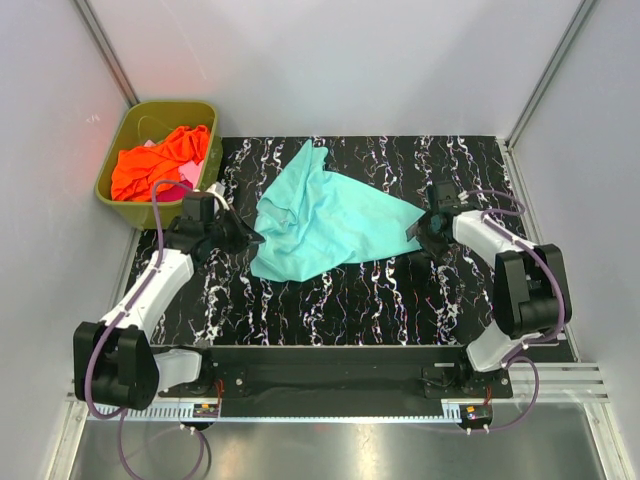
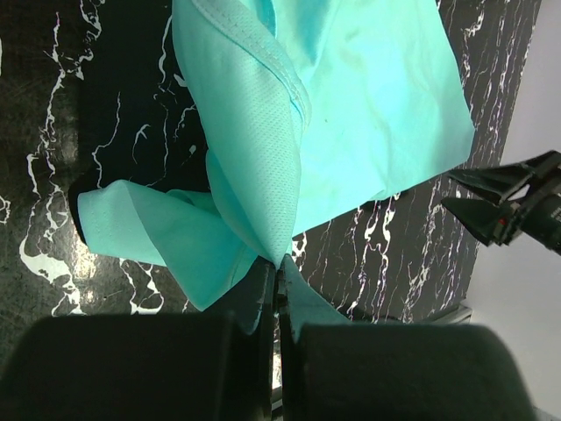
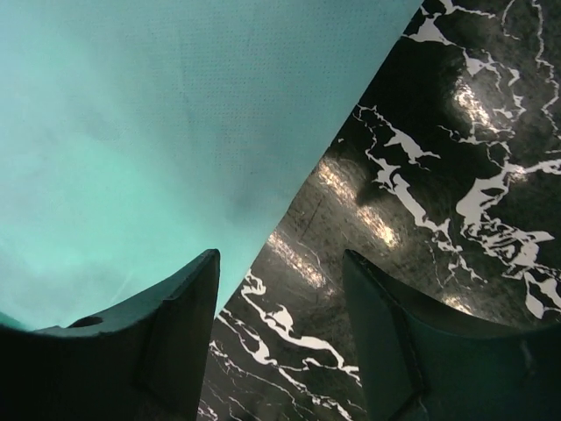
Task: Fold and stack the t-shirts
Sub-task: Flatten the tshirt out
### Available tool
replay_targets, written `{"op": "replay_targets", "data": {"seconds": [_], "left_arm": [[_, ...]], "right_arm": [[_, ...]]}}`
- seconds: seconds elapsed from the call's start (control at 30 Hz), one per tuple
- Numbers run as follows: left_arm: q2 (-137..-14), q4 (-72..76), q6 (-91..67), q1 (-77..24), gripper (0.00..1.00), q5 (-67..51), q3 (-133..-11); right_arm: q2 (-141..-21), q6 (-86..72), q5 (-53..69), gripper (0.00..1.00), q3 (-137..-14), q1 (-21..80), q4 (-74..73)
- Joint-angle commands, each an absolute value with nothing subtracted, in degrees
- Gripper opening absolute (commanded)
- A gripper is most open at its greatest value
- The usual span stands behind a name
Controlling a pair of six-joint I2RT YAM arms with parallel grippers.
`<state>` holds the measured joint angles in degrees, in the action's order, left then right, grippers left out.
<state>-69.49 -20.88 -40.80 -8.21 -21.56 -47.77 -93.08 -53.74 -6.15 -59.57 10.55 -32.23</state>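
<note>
A teal t-shirt lies crumpled in the middle of the black marbled mat. My left gripper is shut on the shirt's left edge; in the left wrist view its jaws pinch a fold of the teal cloth. My right gripper is open at the shirt's right corner; in the right wrist view one finger lies over the teal cloth and the other over bare mat. An orange t-shirt and a bit of pink cloth lie in the tub.
An olive-green plastic tub stands at the back left, on the mat's corner. Grey walls close in the left, back and right sides. The right gripper shows in the left wrist view.
</note>
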Motion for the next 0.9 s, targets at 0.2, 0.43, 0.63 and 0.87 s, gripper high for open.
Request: {"op": "replay_targets", "data": {"seconds": [0.2, 0.43, 0.63, 0.87], "left_arm": [[-67.0, -18.3, -39.5, -8.3, 0.0, -23.6, -47.9], [-65.7, -18.1, -40.3, -8.7, 0.0, -23.8, -48.9], [-59.1, -25.5, -38.3, -11.4, 0.0, -15.1, -53.0], [-49.1, -33.7, -39.2, -14.6, 0.0, -9.9, -58.4]], "right_arm": [[-98.5, -54.2, -8.5, 0.61, -57.7, 10.7, -22.6], [-99.5, -50.2, -10.0, 0.15, -59.8, 10.7, -21.5], [-85.4, -46.4, -18.7, 0.0, -62.6, 10.7, -36.2], [-65.1, -40.6, -23.1, 0.0, -70.7, 10.5, -51.0]]}}
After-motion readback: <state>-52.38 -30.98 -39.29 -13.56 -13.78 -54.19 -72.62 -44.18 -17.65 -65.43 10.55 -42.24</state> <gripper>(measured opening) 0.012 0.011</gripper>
